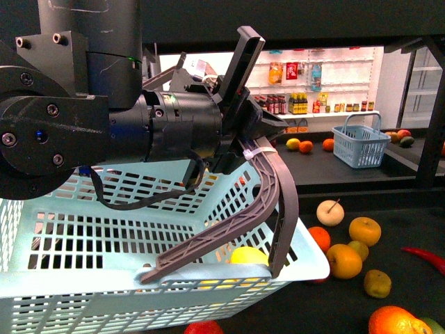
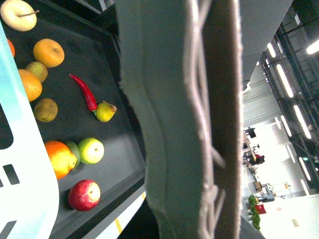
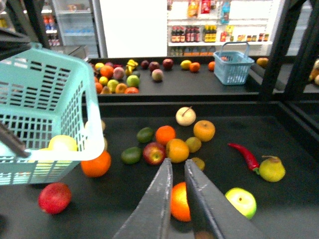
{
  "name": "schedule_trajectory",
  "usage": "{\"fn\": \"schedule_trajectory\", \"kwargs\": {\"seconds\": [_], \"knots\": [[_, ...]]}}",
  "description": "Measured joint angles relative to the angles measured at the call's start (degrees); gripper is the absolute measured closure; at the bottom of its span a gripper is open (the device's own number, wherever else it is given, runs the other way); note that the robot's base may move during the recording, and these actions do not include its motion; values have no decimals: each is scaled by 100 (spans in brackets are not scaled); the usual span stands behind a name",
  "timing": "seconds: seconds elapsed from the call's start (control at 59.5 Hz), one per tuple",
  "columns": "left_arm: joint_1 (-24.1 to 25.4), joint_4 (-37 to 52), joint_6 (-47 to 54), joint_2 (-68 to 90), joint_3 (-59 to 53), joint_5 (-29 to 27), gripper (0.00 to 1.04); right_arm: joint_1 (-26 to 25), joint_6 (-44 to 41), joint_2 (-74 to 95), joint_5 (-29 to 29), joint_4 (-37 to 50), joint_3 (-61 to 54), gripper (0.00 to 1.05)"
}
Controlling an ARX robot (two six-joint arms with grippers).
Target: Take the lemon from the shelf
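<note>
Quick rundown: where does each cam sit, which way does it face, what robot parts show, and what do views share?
Front: on the body, facing the shelf; the left arm holds the basket by its handle.
Left wrist: on the left arm, blocked by the grey handle; shows fruit beyond.
Right wrist: on the right arm, over the deck; right gripper nearly closed.
Shared: red chili, basket.

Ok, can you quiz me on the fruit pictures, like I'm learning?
1. True or false: the chilli is green.
2. Which fruit shows right behind the right tool? A orange, B melon, C grapes.
3. Fill in: the lemon sits inside the light blue ___.
Key: 1 false, it is red. 2 A. 3 basket.
</note>
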Motion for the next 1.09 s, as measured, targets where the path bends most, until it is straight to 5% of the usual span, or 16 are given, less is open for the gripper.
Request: {"fn": "schedule_trajectory", "kwargs": {"seconds": [0.655,1.092], "knots": [[7,0,9,4,0,-4,98,85,-13,-699,83,-343,-175,102],[7,0,4,4,0,-4,98,85,-15,-699,83,-343,-175,30]]}}
